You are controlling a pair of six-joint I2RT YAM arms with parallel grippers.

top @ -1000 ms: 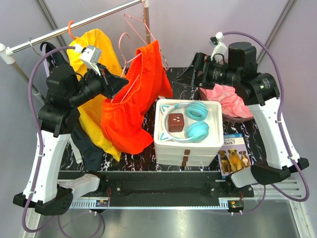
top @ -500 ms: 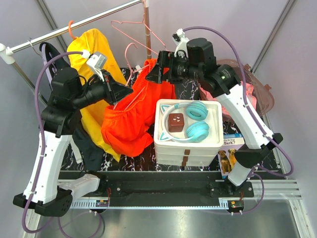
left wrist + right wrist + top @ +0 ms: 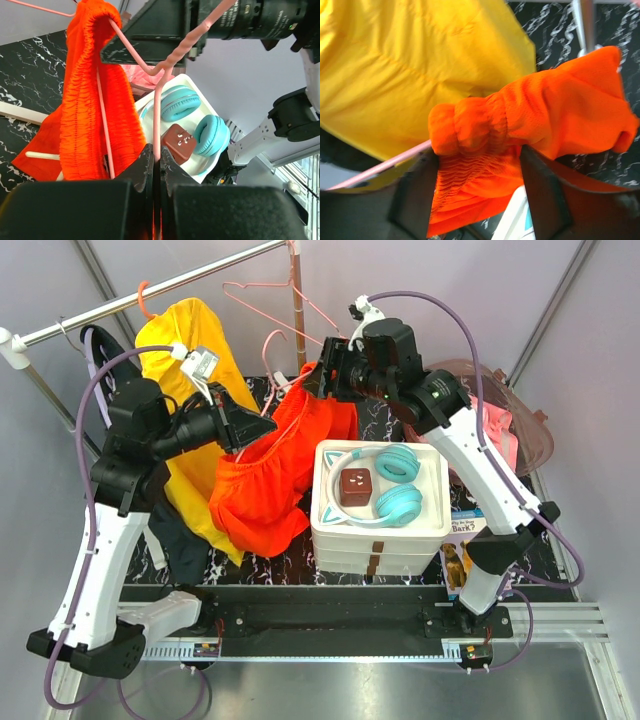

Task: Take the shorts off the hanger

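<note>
light: we see bright, even light, soft shadows | right wrist: shorts (image 3: pixel 530 115) slightly soft, right gripper (image 3: pixel 479 167) flanking them blurred, dark | left wrist: shorts sharp, left gripper (image 3: pixel 155 162) beneath them black, unfocused

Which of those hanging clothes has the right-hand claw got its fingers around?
The orange shorts on the pink hanger: their bunched waistband sits between the fingers of the right gripper. The yellow garment hangs on the rail, outside them.

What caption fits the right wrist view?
Right gripper straddles the bunched waistband of the orange shorts, with the hanger and yellow garment behind.
</note>
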